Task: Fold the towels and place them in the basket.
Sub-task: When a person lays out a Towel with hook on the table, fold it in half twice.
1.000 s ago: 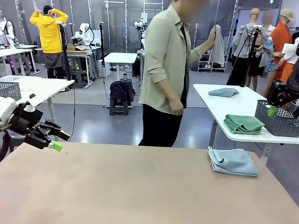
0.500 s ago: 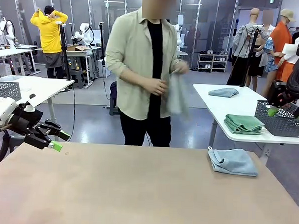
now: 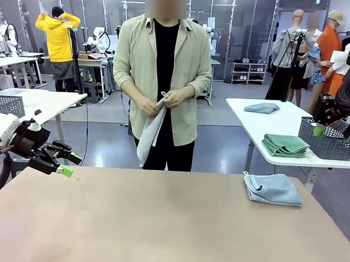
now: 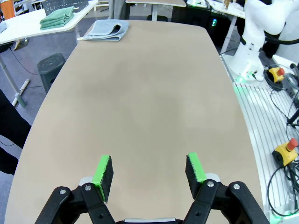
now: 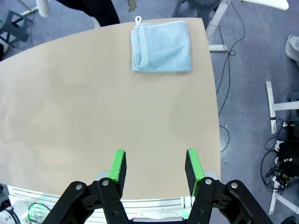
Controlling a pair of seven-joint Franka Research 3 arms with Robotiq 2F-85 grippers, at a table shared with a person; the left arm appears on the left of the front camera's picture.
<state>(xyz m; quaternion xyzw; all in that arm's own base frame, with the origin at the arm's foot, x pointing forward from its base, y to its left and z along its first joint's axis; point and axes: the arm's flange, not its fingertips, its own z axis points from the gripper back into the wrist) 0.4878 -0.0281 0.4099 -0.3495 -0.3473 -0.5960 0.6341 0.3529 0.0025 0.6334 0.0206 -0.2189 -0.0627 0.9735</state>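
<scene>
Since the earlier frame the person [image 3: 163, 66] had turned to face the surface [image 3: 159, 223] and lowered a pale towel [image 3: 150, 133] to waist height in both hands; a handover was judged likely. One basket [image 3: 328, 146] stood on the side table [image 3: 251, 120]. Four towels were counted:

- the held pale towel
- a folded blue towel [image 3: 272, 188] at the surface's far right corner
- a green towel [image 3: 285, 145] on the side table
- a grey-blue towel [image 3: 261, 108] on the side table

Both the left end effector [image 3: 70, 165] and the right end effector [image 5: 155, 167] stood open and empty.

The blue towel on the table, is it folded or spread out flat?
Folded. The blue towel lies on the table as a compact rectangle, with layered edges showing along its side.
</scene>
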